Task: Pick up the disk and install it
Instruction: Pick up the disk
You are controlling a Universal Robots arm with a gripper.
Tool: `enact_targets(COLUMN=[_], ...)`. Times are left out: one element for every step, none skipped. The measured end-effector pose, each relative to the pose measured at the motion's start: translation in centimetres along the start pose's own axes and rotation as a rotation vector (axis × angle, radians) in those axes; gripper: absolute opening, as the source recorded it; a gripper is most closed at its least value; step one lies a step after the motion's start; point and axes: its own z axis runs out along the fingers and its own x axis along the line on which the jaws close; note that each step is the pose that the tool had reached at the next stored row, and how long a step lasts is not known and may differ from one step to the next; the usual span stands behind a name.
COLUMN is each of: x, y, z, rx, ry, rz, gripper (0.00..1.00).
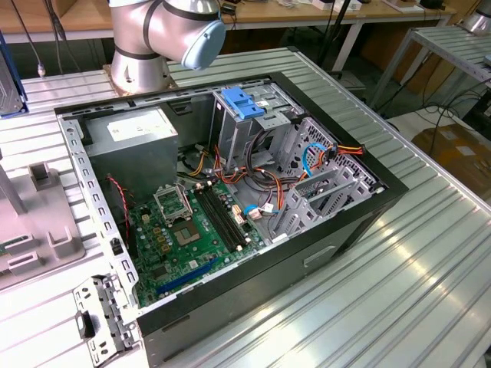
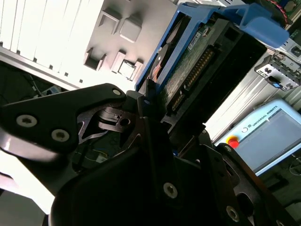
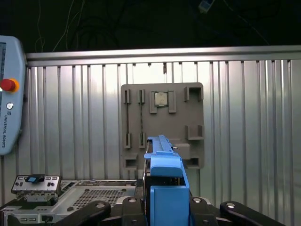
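The disk (image 3: 162, 181) stands on edge between my gripper's (image 3: 162, 209) black fingers, its blue plastic rail facing the first wrist camera. In the second wrist view the disk (image 2: 202, 56) shows its dark circuit-board underside, a connector row and blue side rails, with the gripper (image 2: 153, 101) shut on its lower end. The disk hangs in the air above a grey fixture plate (image 3: 162, 125) on the ribbed table. In the exterior view a silver and blue object (image 1: 8, 77) at the exterior view's left edge may be the held disk; I cannot tell.
The open computer case (image 1: 368, 207) lies on the aluminium table, with a bare blue bracket (image 1: 242, 102) on its drive cage and a grey power supply (image 1: 134, 142). The fixture plate carries a processor chip (image 3: 161, 99). A teach pendant (image 3: 7, 94) lies beside it. The arm's base (image 1: 142, 54) stands behind the case.
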Motion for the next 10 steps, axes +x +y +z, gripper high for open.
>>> enact_targets(x=[0.05,0.10,0.13,0.17,0.23,0.28,0.31,0.35,0.39,0.43], y=[0.00,0.00,-0.01,-0.01,-0.01,-0.01,-0.01,-0.01,-0.02,-0.02], z=[0.05,0.10,0.12,0.15,0.19,0.23,0.25,0.26,0.28,0.30], rx=[0.0000,0.0000,0.0000,0.0001,0.0001,0.0000,0.0002,0.0001,0.0001,0.0001], ry=[0.0000,0.0000,0.0000,0.0000,-0.0001,0.0000,-0.0001,0.0000,0.0000,-0.0001], rz=[0.000,0.000,0.000,0.000,0.000,0.000,0.000,0.000,0.000,0.000], gripper=[0.36,0.36,0.36,0.36,0.36,0.36,0.36,0.36,0.36,0.36])
